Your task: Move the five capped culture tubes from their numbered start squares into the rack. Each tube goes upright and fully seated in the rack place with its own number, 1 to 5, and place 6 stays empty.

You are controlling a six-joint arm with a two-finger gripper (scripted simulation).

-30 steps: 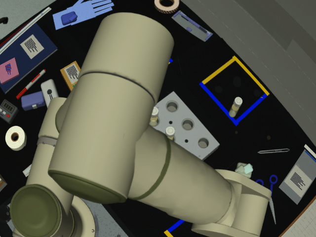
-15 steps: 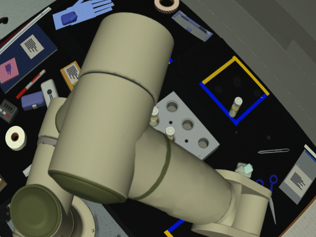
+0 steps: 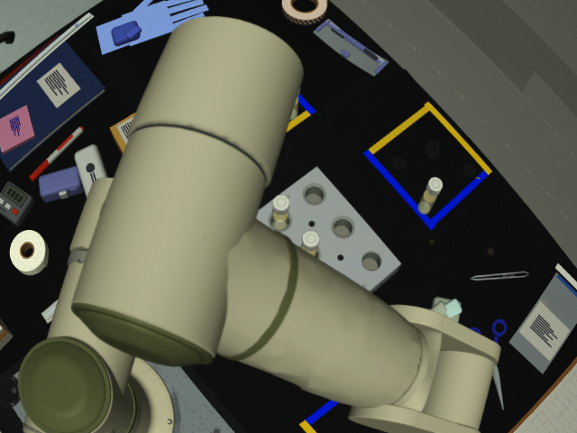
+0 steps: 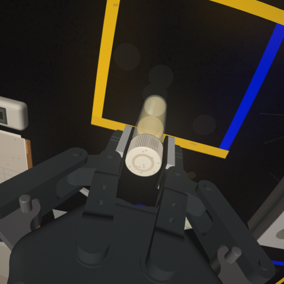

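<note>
My gripper [image 4: 144,148] is closed around a capped culture tube [image 4: 148,137], which I grip just below its ribbed white cap, over the near edge of a start square [image 4: 182,76] outlined in yellow and blue. The arm hides the gripper from the side camera. The grey rack [image 3: 328,228] sits at the centre of the black mat with two tubes [image 3: 280,212] [image 3: 310,243] standing in its left places and three holes showing empty. Another tube [image 3: 429,195] stands in the far-right start square [image 3: 426,165].
Behind the rack lie a grey tray [image 3: 350,46] and a tape roll [image 3: 305,9]. Notebook, marker and small devices crowd the left side [image 3: 60,154]. Tweezers [image 3: 498,276], scissors [image 3: 498,359] and a booklet [image 3: 545,326] lie at the right.
</note>
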